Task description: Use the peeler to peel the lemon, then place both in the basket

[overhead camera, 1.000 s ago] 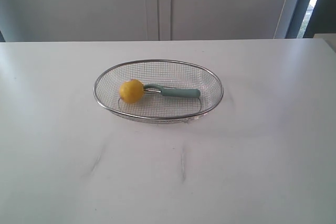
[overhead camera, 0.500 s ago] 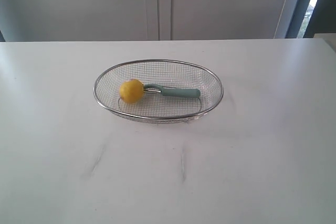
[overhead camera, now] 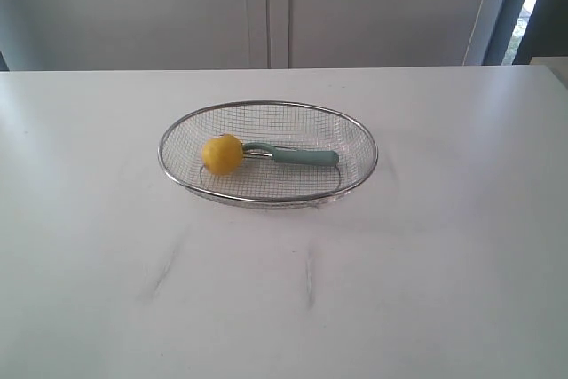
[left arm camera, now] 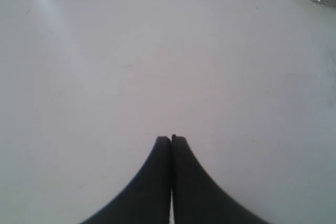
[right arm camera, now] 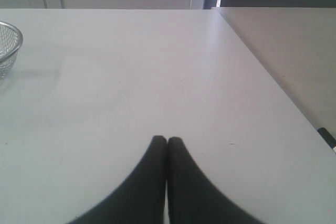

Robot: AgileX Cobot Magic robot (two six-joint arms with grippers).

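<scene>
Lemon point(overhead camera: 221, 153) sitting left in the basket point(overhead camera: 266, 103), mid-frame, right up against the peeler point(overhead camera: 297, 156) head, handle pointing right. Loads of bare table point(overhead camera: 399, 264) in front and on both sides. Left gripper point(left arm camera: 171, 139) and right gripper point(right arm camera: 167, 140) pressed together, pinching nothing, over bare tabletop.

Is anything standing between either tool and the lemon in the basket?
Only bare table shows ahead of the left tool and right tool, both shut. The lemon lies inside the basket, behind its mesh wall, with the peeler against its side nearer the right arm.
</scene>
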